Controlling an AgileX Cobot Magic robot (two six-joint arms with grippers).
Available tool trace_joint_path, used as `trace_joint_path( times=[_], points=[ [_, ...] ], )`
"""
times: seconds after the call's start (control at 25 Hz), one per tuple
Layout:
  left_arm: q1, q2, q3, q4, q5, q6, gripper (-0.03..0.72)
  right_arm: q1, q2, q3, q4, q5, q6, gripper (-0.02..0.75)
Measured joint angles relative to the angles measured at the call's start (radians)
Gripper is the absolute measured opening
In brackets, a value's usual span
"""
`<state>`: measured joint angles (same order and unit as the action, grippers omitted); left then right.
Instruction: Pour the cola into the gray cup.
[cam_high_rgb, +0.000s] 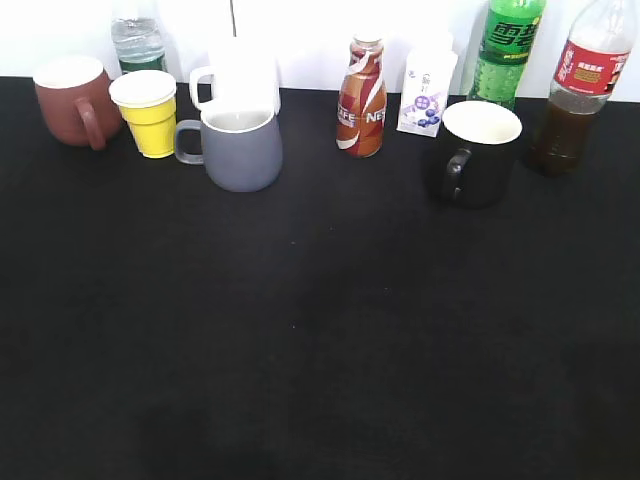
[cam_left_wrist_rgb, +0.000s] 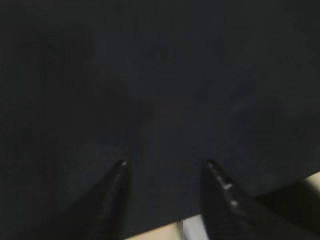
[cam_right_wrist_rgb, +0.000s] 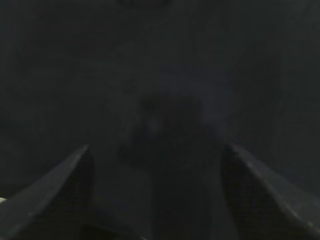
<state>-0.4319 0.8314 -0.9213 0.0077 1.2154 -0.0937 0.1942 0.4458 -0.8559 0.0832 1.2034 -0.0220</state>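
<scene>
The cola (cam_high_rgb: 578, 90), a tall clear bottle with a red label and dark liquid, stands at the far right back of the black table. The gray cup (cam_high_rgb: 240, 148), a blue-gray mug with its handle to the left, stands at the back left, upright. Neither arm shows in the exterior view. My left gripper (cam_left_wrist_rgb: 166, 162) is open and empty over bare black cloth near the table's edge. My right gripper (cam_right_wrist_rgb: 157, 146) is open and empty over dark cloth. Neither wrist view shows the cola or the cup.
Along the back stand a brown mug (cam_high_rgb: 73, 100), a yellow cup (cam_high_rgb: 148, 112), a water bottle (cam_high_rgb: 137, 38), a white mug (cam_high_rgb: 240, 78), a small coffee bottle (cam_high_rgb: 362, 97), a small carton (cam_high_rgb: 427, 92), a black mug (cam_high_rgb: 476, 153) and a green soda bottle (cam_high_rgb: 507, 45).
</scene>
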Motion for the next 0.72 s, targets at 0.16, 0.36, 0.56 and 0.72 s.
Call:
trace_joint_path(
  times=[0.16, 0.36, 0.56, 0.72],
  points=[
    [0.000, -0.387, 0.187, 0.028, 0.004, -0.003, 0.461, 0.000, -0.218, 0.093, 0.001, 0.010, 0.000, 0.592],
    [0.000, -0.695, 0.358, 0.083, -0.039, -0.003, 0.461, 0.000, -0.308, 0.210, 0.002, 0.012, -0.022, 0.592],
    [0.000, -0.698, 0.374, 0.081, -0.102, -0.003, 0.461, 0.000, -0.308, 0.308, 0.003, -0.005, -0.048, 0.592],
    [0.000, -0.698, 0.401, 0.076, -0.149, -0.003, 0.461, 0.000, -0.308, 0.346, 0.015, -0.143, -0.062, 0.592]
  ],
)
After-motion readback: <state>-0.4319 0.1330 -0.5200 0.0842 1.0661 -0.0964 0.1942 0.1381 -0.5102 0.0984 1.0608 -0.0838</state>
